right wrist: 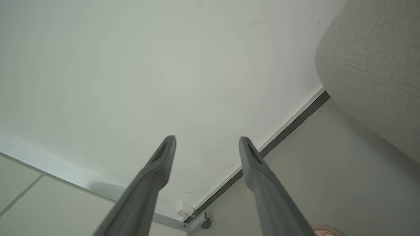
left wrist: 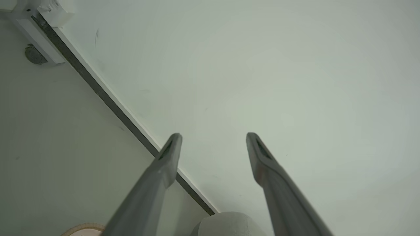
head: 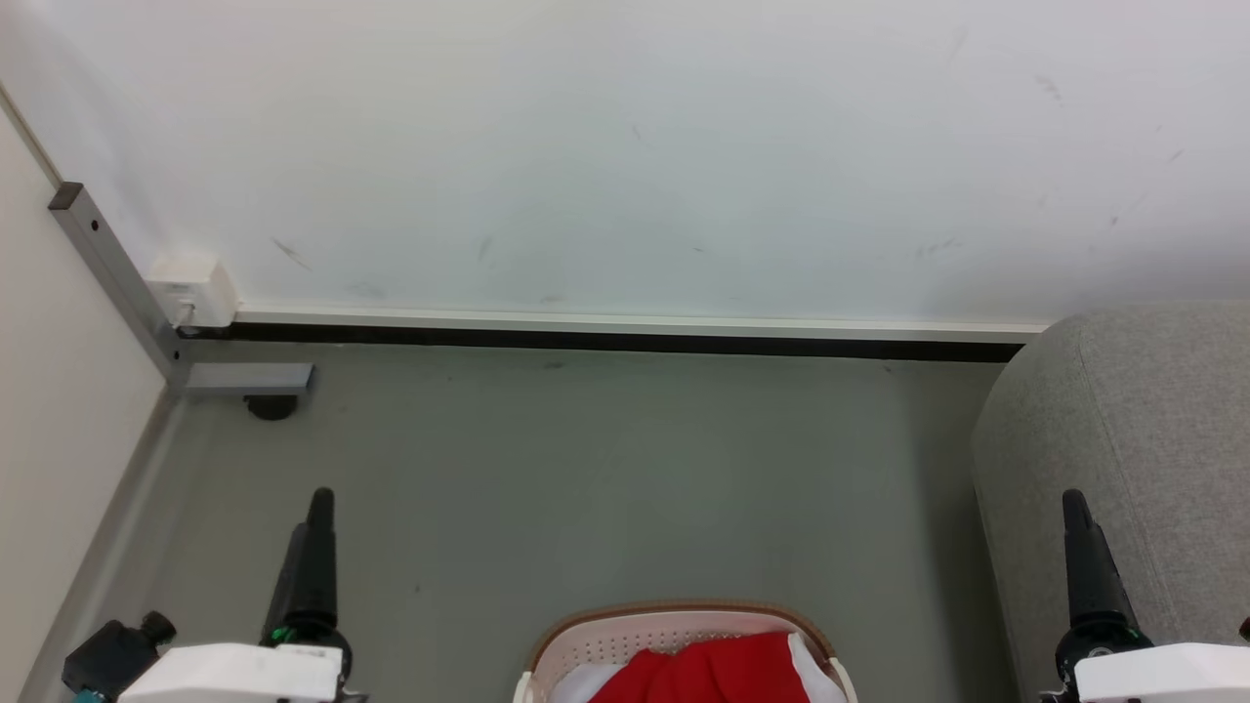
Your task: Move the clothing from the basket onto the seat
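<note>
Low in the middle of the head view, between the two claws and nearer the robot than their fingertips: one cream-white plastic laundry basket (head: 625, 644) with rows of small round holes and a brown rim band, cut off by the bottom edge. Heaped inside it: soft bright red clothing (head: 713, 672) with white cloth showing at either side, number of garments impossible to tell. On the right, against the white wall (head: 625, 146): one large light-grey woven-fabric sofa seat (head: 1123, 439) with a rounded corner. Just beside that corner: the right gripper (right wrist: 207, 141), two long dark fingers. Over the grey floor (head: 586, 469) on the other side: the left gripper (left wrist: 214, 137), same build. Two grippers counted, both spread wide, gripping nothing, well clear of basket and clothing.
</note>
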{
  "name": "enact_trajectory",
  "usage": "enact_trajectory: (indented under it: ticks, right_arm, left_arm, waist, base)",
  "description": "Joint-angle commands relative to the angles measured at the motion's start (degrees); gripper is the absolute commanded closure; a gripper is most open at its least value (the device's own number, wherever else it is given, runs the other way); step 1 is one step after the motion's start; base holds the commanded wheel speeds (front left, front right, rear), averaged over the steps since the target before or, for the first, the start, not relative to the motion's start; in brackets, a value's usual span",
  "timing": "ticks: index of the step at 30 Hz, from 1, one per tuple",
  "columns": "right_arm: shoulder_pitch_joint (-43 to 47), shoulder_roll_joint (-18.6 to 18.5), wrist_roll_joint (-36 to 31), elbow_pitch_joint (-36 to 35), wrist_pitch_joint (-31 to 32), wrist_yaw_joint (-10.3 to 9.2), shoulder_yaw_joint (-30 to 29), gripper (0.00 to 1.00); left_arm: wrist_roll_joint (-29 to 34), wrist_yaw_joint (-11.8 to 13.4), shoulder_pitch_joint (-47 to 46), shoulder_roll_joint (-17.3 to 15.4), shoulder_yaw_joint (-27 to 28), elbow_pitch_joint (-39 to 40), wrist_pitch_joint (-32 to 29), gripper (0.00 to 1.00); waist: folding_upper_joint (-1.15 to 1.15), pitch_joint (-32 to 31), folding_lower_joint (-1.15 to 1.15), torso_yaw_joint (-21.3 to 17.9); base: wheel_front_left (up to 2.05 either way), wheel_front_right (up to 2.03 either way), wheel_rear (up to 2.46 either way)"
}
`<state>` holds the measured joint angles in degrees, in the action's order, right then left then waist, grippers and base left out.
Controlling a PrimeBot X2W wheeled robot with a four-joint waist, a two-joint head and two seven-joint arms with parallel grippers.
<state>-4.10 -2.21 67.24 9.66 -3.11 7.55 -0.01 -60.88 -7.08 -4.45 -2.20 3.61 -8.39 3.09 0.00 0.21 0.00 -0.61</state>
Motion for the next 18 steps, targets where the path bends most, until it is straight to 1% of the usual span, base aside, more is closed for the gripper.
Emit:
enact_trajectory:
  ticks: [1, 13, 18]
  right_arm:
    - [-0.75, -0.61, -2.79, -0.9, -0.59, -0.04, 0.33, 0.0]
    - [-0.77, -0.69, -20.01, 0.37, -2.81, -0.05, 1.21, 0.0]
    - [-0.81, -0.71, -26.33, 1.11, -3.67, -0.05, 1.55, 0.0]
  left_arm:
    - [2.76, -0.27, -0.63, -0.48, 0.0, 1.15, 0.61, 0.0]
    - [17.92, -0.33, 0.2, -0.56, -0.62, 1.72, 2.88, 0.0]
    - [24.31, 0.32, 0.5, -0.61, -1.09, 2.02, 3.74, 0.0]
  waist:
    - [0.0, 0.01, 0.0, -0.04]
    - [0.0, -0.08, 0.0, -0.32]
    - [0.0, -0.08, 0.0, -0.43]
  base:
    - [0.0, 0.0, 0.0]
    - [0.0, 0.0, 0.0]
    - [0.0, 0.0, 0.0]
